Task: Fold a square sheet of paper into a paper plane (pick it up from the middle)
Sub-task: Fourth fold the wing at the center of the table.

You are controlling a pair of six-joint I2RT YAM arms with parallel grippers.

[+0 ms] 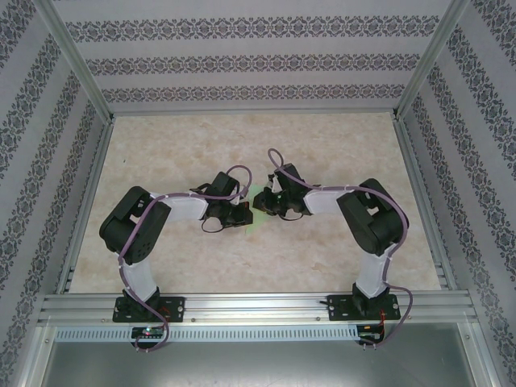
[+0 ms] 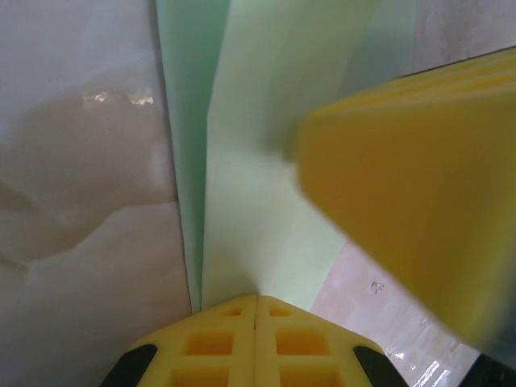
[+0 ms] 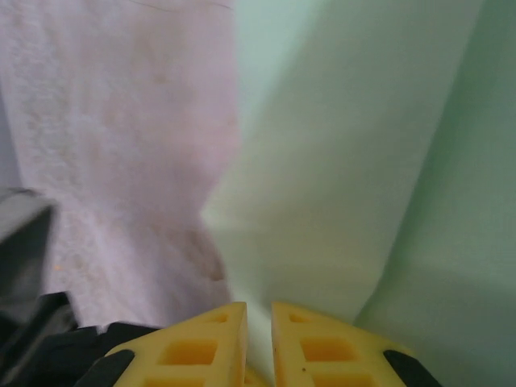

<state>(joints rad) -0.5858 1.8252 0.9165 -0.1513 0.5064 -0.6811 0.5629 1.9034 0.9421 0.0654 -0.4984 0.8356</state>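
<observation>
Pinching the sheet of paper [image 2: 258, 161] along its fold, my left fingers [image 2: 260, 313] are pressed tight together on it, near the middle of the bench [image 1: 201, 145]. My right fingers [image 3: 240, 318] reach over the same sheet from the opposite side, with a thin slit between them and green paper in it. One yellow right finger looms blurred across my left wrist view, covering the paper's right part. From above, both wrists crowd over the sheet, and a green sliver shows between them. Around the bench stand patterned walls [image 1: 258, 64] and an aluminium frame [image 1: 250, 306].
</observation>
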